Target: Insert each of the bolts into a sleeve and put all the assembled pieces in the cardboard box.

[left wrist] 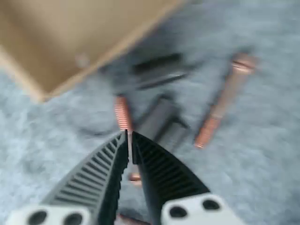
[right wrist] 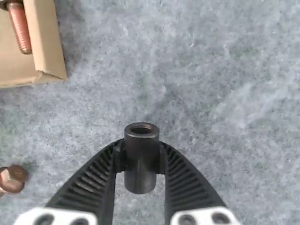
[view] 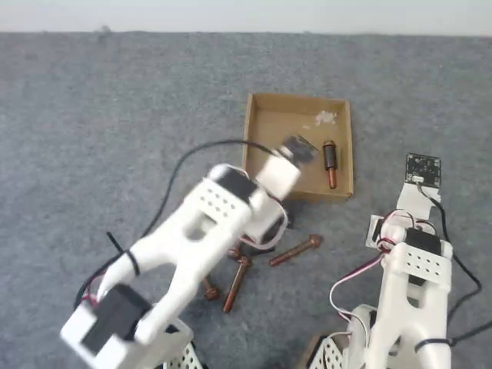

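The table was covered in grey carpet-ish stuff (view: 115,115). The cardboard box (view: 247,146) sat flat on it on the far side. Four loose copper bolts lay nearer the arms: a long bolt (view: 296,251) just off the box's front, two other bolts, and a stubby bolt (view: 209,291) beside them. Blurry dark sleeves (left wrist: 161,117) lay close by.

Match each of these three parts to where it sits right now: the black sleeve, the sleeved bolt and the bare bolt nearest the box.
Things:
1. black sleeve
2. sleeved bolt
3. bare bolt

Places:
A. lying on the grey carpet, outside the box
B. clamped in the right gripper
C. inside the cardboard box

Pairs: 1-B, 2-C, 3-A
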Controlling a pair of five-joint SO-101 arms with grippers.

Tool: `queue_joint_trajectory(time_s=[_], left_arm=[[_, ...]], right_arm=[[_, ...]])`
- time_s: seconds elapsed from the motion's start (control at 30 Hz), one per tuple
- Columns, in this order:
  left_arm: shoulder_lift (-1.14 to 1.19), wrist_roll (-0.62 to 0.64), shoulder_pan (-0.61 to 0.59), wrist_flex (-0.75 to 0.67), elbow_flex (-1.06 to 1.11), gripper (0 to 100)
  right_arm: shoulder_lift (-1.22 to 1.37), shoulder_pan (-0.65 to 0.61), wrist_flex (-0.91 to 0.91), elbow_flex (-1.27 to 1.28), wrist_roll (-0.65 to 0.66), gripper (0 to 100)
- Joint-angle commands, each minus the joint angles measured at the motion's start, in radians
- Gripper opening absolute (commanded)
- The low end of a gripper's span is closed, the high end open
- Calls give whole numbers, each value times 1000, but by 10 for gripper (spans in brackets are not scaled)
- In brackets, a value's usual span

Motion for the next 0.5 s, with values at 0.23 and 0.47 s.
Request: queue_joint_trajectory(time_s=[0.23,0.47], left_arm=[[-48,-43,183,-97,62,109],[74,-43,235,-173,73,112]], right_arm=[[-8,28,-15,-68,-11,6],[-8,153,-16,-95,-87,6]])
